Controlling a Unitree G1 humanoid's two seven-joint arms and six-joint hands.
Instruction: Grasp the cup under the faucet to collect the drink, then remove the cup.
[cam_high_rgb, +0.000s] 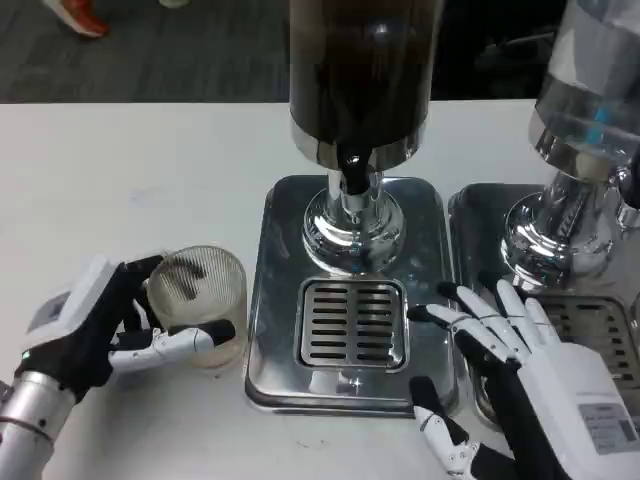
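Left hand (95, 335) is gripping the upright cup (198, 305) on the table, left of the dispenser tray (270, 300). Faucet (352, 175) is lying to the cup's right and farther back. Right hand (520, 370) is resting open, fingers spread, beside the grate (353, 322).

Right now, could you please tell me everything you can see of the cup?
The cup is a clear, ribbed plastic tumbler that looks empty. It stands on the white table, left of the dispenser's drip tray, not under the faucet. The left robot hand holds it, fingers wrapped across its front and far side.
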